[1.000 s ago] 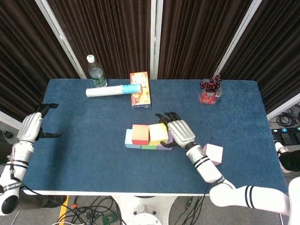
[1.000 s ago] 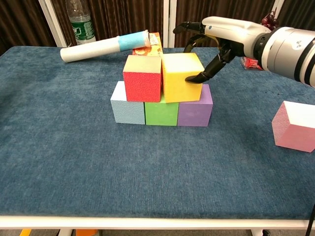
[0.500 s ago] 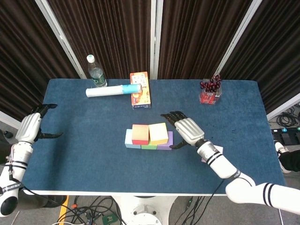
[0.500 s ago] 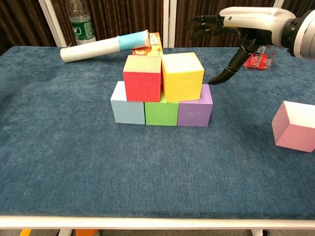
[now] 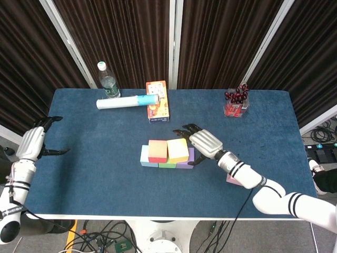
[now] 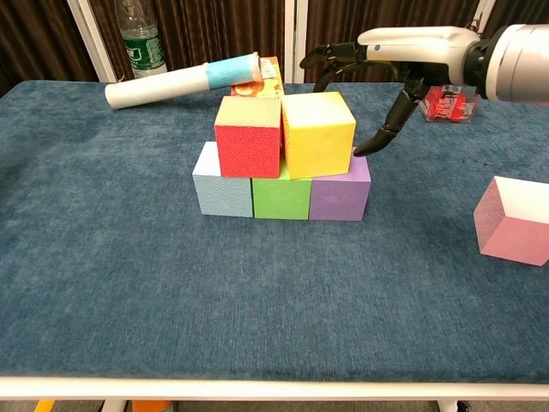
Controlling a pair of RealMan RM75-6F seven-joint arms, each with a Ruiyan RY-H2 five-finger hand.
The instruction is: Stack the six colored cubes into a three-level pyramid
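Note:
Light blue [image 6: 221, 184], green [image 6: 280, 197] and purple [image 6: 340, 196] cubes form a row. A red cube [image 6: 249, 137] and a yellow cube [image 6: 319, 134] sit on top of them. The pink cube [image 6: 515, 221] lies alone at the right; in the head view my right forearm hides most of it [image 5: 232, 179]. My right hand [image 6: 403, 43] hovers over the yellow cube's right side with its fingers spread and holds nothing. Its thumb tip reaches down to that cube's lower right edge; contact cannot be told. My left hand [image 5: 32, 142] hangs open at the table's left edge.
Along the back stand a water bottle [image 5: 108, 81], a rolled paper tube [image 5: 126, 101], an orange box [image 5: 158, 101] and a clear box with dark red fruit. The blue table top [image 5: 95, 174] spreads bare in front of the stack.
My right hand drew away to the right of the yellow cube, then swung back left over it. The cubes and my left hand have not moved.

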